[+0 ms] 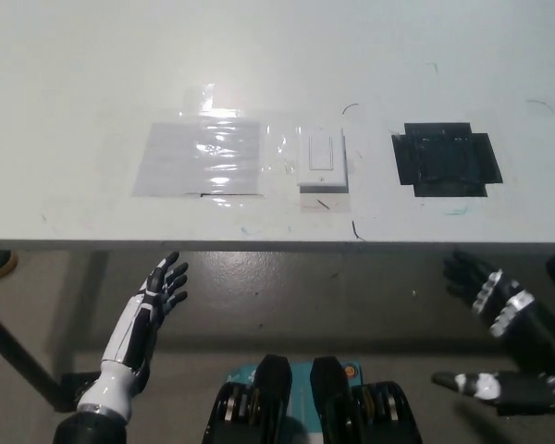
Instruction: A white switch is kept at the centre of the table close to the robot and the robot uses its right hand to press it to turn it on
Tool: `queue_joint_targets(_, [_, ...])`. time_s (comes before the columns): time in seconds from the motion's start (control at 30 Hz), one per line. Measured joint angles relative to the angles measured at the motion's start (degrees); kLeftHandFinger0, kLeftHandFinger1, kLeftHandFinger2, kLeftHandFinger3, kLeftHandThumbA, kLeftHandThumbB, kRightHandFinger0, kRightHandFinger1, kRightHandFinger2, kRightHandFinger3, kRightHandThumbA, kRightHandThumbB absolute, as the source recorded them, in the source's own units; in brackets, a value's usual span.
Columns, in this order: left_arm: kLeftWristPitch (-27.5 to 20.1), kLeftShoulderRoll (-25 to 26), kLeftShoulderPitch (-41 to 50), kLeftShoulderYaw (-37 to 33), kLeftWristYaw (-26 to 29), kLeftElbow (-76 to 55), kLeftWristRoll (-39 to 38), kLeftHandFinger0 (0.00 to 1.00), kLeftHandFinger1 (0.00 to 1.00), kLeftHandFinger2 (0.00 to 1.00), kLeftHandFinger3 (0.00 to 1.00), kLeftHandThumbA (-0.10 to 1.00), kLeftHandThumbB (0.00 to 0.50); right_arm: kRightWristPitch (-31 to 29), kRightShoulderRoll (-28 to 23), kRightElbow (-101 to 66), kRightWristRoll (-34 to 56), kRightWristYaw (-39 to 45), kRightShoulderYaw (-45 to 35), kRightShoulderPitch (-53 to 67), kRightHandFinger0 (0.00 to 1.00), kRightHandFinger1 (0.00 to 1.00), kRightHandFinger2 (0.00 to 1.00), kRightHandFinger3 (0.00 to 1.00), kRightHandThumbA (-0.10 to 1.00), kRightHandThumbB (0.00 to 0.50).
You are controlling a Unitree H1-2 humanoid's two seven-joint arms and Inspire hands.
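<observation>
The white switch (322,162) lies flat on the white table (277,65), near its front edge at the centre. My black right hand (499,328) hangs below the table edge at the lower right, open, fingers spread, far from the switch. The white left hand (157,296) rests below the table edge at the lower left, open with fingers apart.
A clear taped plastic sheet (201,157) lies left of the switch. A black taped square (446,159) lies to its right. The table's front edge (277,245) runs across the middle of the picture, with grey floor below.
</observation>
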Motion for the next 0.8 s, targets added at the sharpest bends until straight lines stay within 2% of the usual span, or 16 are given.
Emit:
queue_joint_targets(0.07, [0.0,0.0,0.0,0.0,0.0,0.0,0.0,1.00,1.00,1.00,1.00,1.00,0.000,-2.0,3.0,3.4,0.0,-1.8,-0.4,0.7,1.00,1.00,1.00,1.00,1.00,0.096])
queue_joint_targets(0.13, [-0.1,0.0,0.1,0.0,-0.1,0.0,0.0,1.00,1.00,1.00,1.00,1.00,0.011,-3.3,4.5,6.0,-0.1,-3.1,-0.7,1.0,1.00,1.00,1.00,1.00,1.00,0.068])
queue_joint_targets(0.23, [-0.2,-0.2,0.5,0.0,-0.3,0.0,-0.1,1.00,1.00,1.00,1.00,1.00,0.001,-6.5,6.5,11.5,-0.3,-6.1,-1.1,1.7,1.00,1.00,1.00,1.00,1.00,0.029])
queue_joint_targets(0.33, [-0.2,-0.3,1.3,0.0,-0.3,0.0,-0.2,1.00,1.00,1.00,1.00,1.00,0.000,-9.1,7.3,14.9,-0.9,-8.3,-1.1,2.8,1.00,1.00,1.00,1.00,1.00,0.051])
queue_joint_targets(0.43, [-0.4,-0.4,2.7,0.0,-0.3,-0.1,-0.4,1.00,1.00,1.00,1.00,1.00,0.000,-11.8,7.4,17.1,-1.1,-10.4,-1.0,4.3,1.00,1.00,1.00,1.00,1.00,0.025])
queue_joint_targets(0.8, [-2.0,-0.7,10.0,-0.4,-0.4,-1.1,-1.0,1.00,1.00,1.00,1.00,1.00,0.003,-21.5,7.3,19.7,-2.3,-17.3,2.3,11.3,1.00,1.00,1.00,1.00,1.00,0.017])
